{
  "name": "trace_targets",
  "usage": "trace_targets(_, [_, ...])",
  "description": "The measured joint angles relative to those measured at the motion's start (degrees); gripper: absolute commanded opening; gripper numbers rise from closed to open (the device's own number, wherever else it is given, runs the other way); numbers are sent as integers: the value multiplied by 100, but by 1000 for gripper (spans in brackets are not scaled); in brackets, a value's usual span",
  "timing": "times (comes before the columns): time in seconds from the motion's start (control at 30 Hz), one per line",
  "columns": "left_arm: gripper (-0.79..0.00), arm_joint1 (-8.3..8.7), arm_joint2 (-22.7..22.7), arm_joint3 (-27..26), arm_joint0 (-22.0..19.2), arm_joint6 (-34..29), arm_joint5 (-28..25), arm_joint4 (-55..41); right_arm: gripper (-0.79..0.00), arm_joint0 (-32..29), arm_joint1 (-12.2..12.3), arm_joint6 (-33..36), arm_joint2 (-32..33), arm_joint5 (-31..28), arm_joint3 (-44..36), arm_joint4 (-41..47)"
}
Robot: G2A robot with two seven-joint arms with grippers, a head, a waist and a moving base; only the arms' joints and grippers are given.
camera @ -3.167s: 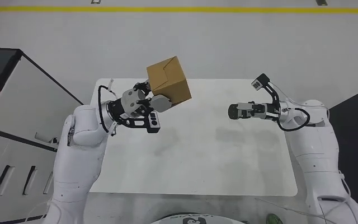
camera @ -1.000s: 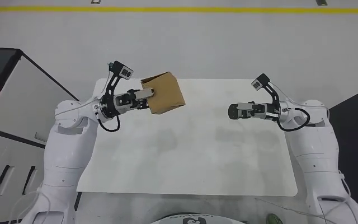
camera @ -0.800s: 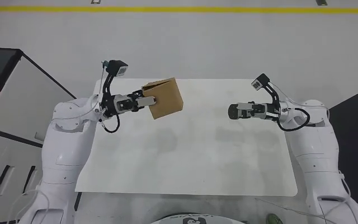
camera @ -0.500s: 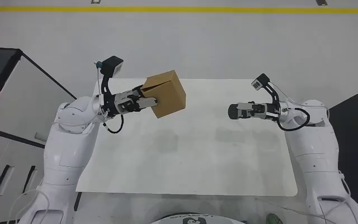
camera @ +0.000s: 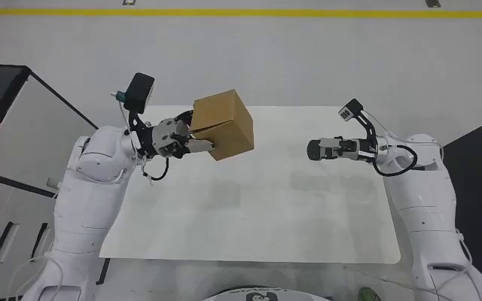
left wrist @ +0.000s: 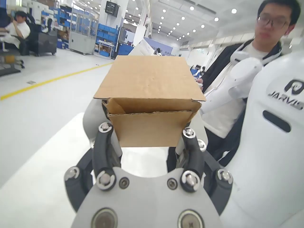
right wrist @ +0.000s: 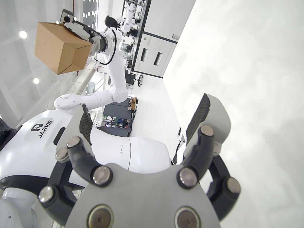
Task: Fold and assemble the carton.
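Nearest me first: the worktop (camera: 301, 226) stretches pale across the lower half of the top view, its near edge low in the frame with rounded corners. That whole centre and lower stretch is open room to move.

Going up, right of centre, my right jaws are spread wide and point left toward the middle, well inside the worktop's right edge. In the right wrist view the ribbed pads (right wrist: 197, 117) stand apart over the white surface.

Over in the upper left of the frame, my left jaws are clamped on the carton (camera: 223, 124) at its left end. It hangs tilted in the air above the far left part of the worktop. The left wrist view has it dead ahead, fingers (left wrist: 91, 122) either side of the end flap. That flap sits slightly ajar, with a gap along its top fold.

The carton and the right jaws are well apart, with plenty of room between them.

Past the far edge, floor runs up to a yellow line (camera: 241, 12). A cabinet (camera: 30, 128) crowds the left side.

Count: one carton, one worktop, two sets of jaws.
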Motion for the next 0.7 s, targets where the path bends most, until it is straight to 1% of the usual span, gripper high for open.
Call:
trace_targets(0.03, [-785, 20, -27, -104, -38, 60, -20, 229, 0, 0, 0, 0, 0, 0, 0, 0])
trace_targets(0.13, [-785, 66, -126, -480, -97, -103, 5, 978, 0, 0, 0, 0, 0, 0, 0, 0])
trace_targets(0.17, [-785, 76, -129, -564, -94, -12, 7, 1185, 0, 0, 0, 0, 0, 0, 0, 0])
trace_targets(0.23, [-785, 115, -86, -772, -91, 457, 7, 1784, 0, 0, 0, 0, 0, 0, 0, 0])
trace_targets(0.27, [-785, 138, -46, -853, -87, 715, 7, 2077, 0, 0, 0, 0, 0, 0, 0, 0])
trace_targets(0.37, [-785, 248, 164, -1039, -60, 1797, 6, 3136, 0, 0, 0, 0, 0, 0, 0, 0])
trace_targets(0.43, [-785, 359, 315, -1026, -44, 2801, 6, 4025, 0, 0, 0, 0, 0, 0, 0, 0])
trace_targets(0.5, [-785, 432, 423, -941, -22, 3774, 6, 4860, 0, 0, 0, 0, 0, 0, 0, 0])
trace_targets(0.53, [-785, 435, 428, -934, -20, 4056, 6, 5076, 0, 0, 0, 0, 0, 0, 0, 0])
trace_targets(0.6, [-785, 431, 421, -936, -21, 4278, 6, 5150, 0, 0, 0, 0, 0, 0, 0, 0])
trace_targets(0.63, [-785, 430, 419, -938, -21, 4188, 6, 5013, 0, 0, 0, 0, 0, 0, 0, 0])
trace_targets(0.7, [-785, 429, 419, -938, -22, 3763, 6, 4760, 0, 0, 0, 0, 0, 0, 0, 0])
